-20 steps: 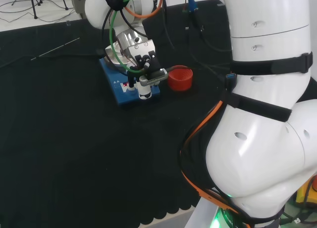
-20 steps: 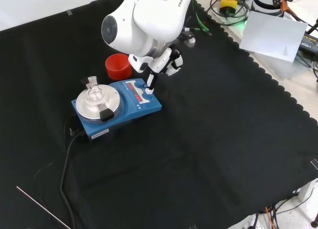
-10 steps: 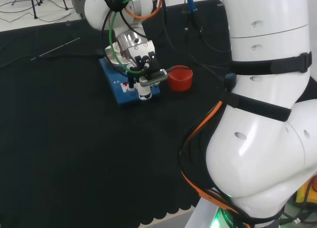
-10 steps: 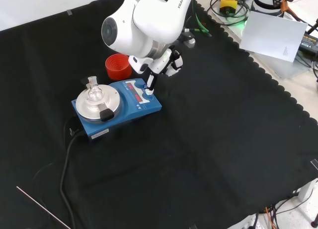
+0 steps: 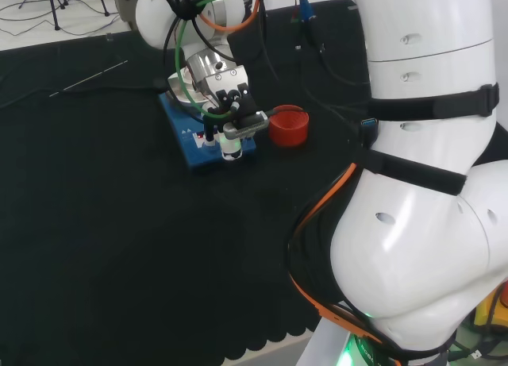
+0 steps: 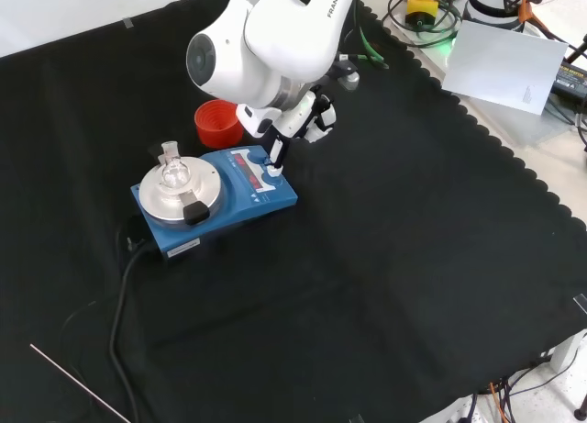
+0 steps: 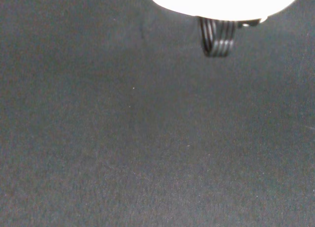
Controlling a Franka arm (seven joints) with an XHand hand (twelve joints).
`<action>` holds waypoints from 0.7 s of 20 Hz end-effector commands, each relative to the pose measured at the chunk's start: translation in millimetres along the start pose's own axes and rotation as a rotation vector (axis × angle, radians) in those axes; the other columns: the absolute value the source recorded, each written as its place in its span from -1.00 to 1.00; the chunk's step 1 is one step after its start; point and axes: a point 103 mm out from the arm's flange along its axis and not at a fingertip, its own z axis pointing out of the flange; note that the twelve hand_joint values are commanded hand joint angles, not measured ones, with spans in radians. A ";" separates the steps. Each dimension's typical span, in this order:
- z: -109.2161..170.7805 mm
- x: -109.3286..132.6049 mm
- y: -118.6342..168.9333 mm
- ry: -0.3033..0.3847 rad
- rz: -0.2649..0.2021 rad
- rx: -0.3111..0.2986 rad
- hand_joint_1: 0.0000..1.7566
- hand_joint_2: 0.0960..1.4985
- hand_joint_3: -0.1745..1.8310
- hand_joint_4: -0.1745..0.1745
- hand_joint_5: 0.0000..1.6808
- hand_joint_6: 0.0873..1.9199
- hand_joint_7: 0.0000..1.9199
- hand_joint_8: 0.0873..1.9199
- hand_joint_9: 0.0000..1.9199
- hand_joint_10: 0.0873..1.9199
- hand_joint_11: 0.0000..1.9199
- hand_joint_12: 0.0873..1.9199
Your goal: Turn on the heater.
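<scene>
Counter: black cloth-covered counter [image 6: 385, 258]; a thin metal rod [image 6: 78, 380] lay at its near left corner in the front view
Heater: blue box-shaped heater with a round silver plate [image 6: 213, 201] stood left of centre; a small clear glass flask [image 6: 172, 171] sat on the plate
Robot hand: black and white robot hand [image 6: 298, 122] just behind the heater's right end; one straight finger touched a front knob; nothing was held
Behind: red ribbed ring stand [image 6: 215, 122] beside the heater
</scene>
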 end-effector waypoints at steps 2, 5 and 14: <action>-24.1 1.2 -15.9 0.014 -0.014 -0.025 0.72 -0.40 0.49 -0.14 -0.52 -1.00 0.83 0.80 0.95 0.54 0.84 0.55; -39.3 0.9 -26.1 0.012 -0.014 -0.048 0.72 -0.40 0.49 -0.15 -0.51 -1.00 0.83 0.80 0.95 0.54 0.84 0.55; -58.3 -6.2 -36.7 0.033 -0.010 -0.078 0.72 -0.40 0.49 -0.15 -0.51 -1.00 0.83 0.80 0.95 0.54 0.84 0.55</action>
